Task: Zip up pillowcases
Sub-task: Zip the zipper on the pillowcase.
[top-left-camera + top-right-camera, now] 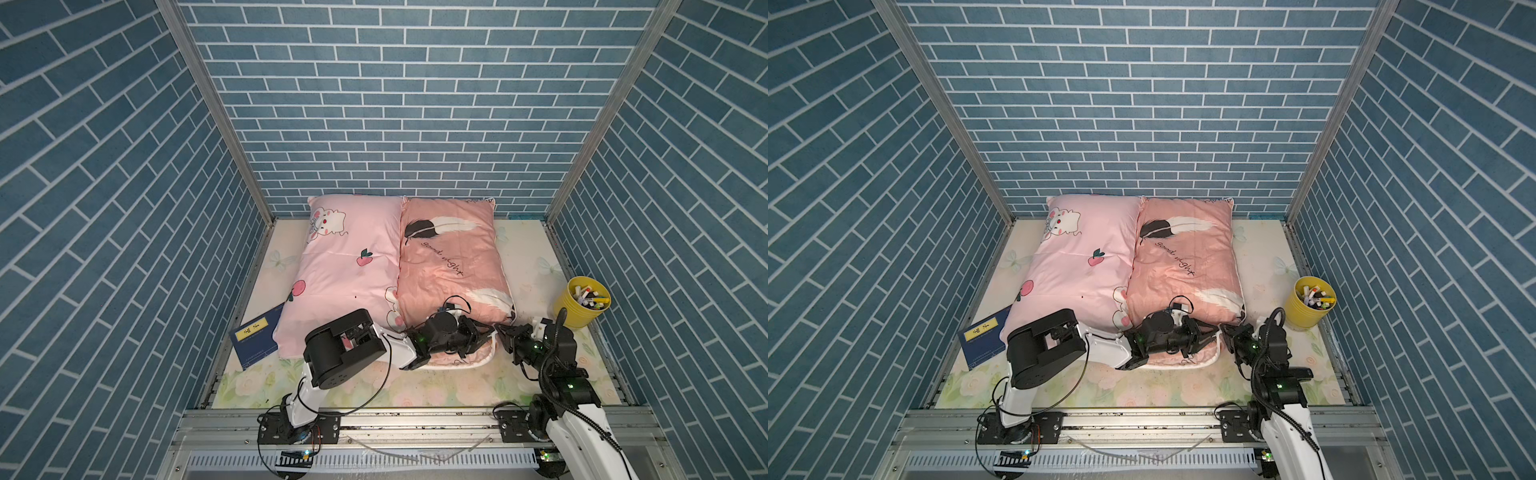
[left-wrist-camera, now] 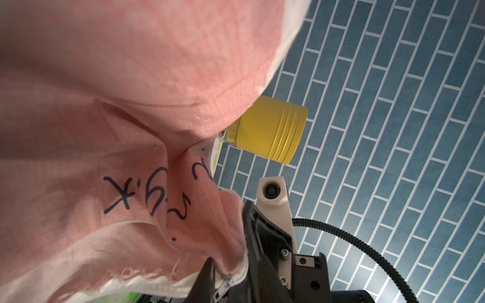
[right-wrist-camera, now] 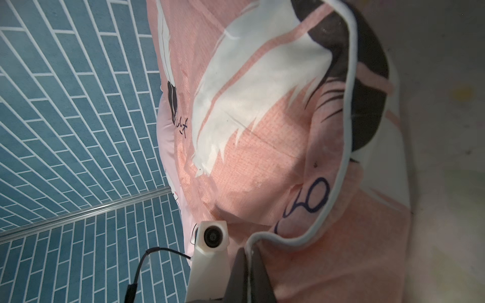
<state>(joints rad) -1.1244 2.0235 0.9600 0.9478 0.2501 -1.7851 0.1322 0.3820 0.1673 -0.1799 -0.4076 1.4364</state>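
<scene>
Two pillowcases lie side by side on a floral table [image 1: 524,249], long axes running from the robot toward the back wall. The bunny pillowcase [image 1: 345,257] is on the left. The feather pillowcase [image 1: 451,266] touches it on the right (its "good night" script runs diagonally). Both arms hide the feather one's near end. The right gripper [image 1: 500,331] has its jaws closed on that end's white piped edge. The left gripper [image 1: 482,338] sits just beside it among folds, and I cannot tell whether its jaws grip anything.
</scene>
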